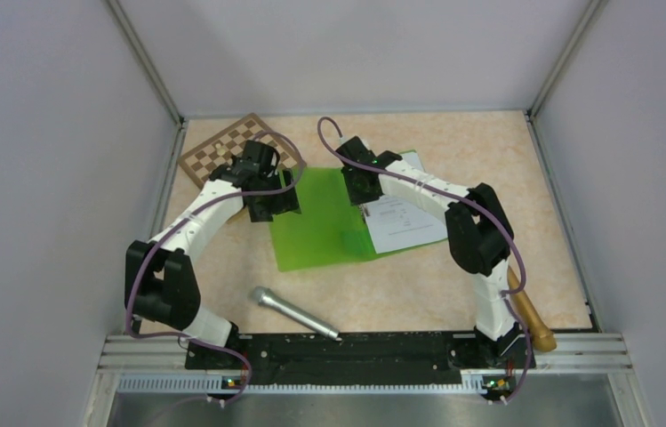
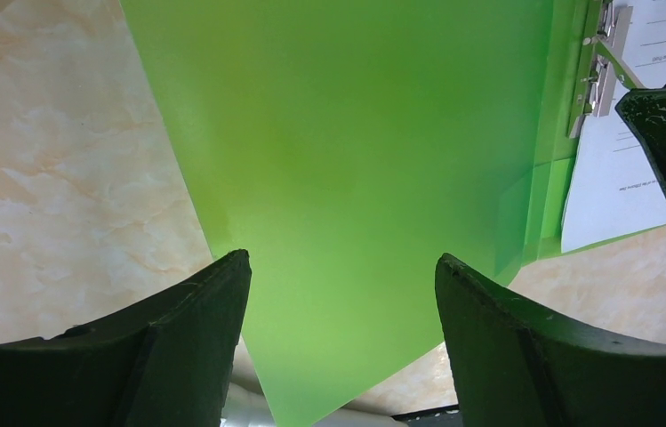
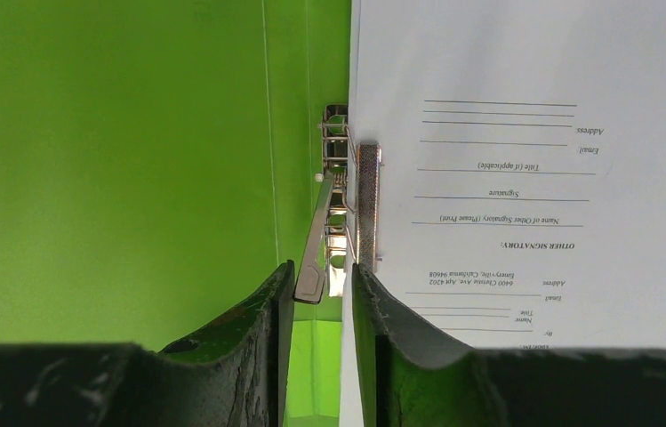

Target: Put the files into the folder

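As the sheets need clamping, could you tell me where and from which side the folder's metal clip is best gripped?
Probably the free end of its lever, which juts out over the folder spine: bring the right gripper down from above, one finger either side. The clamp bar lies flat on the files, offering little hold.

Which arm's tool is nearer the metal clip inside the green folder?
Right. The right tool sits right at the metal clip, fingertips by its lever. The left tool hovers over the open cover of the folder, away from the clip.
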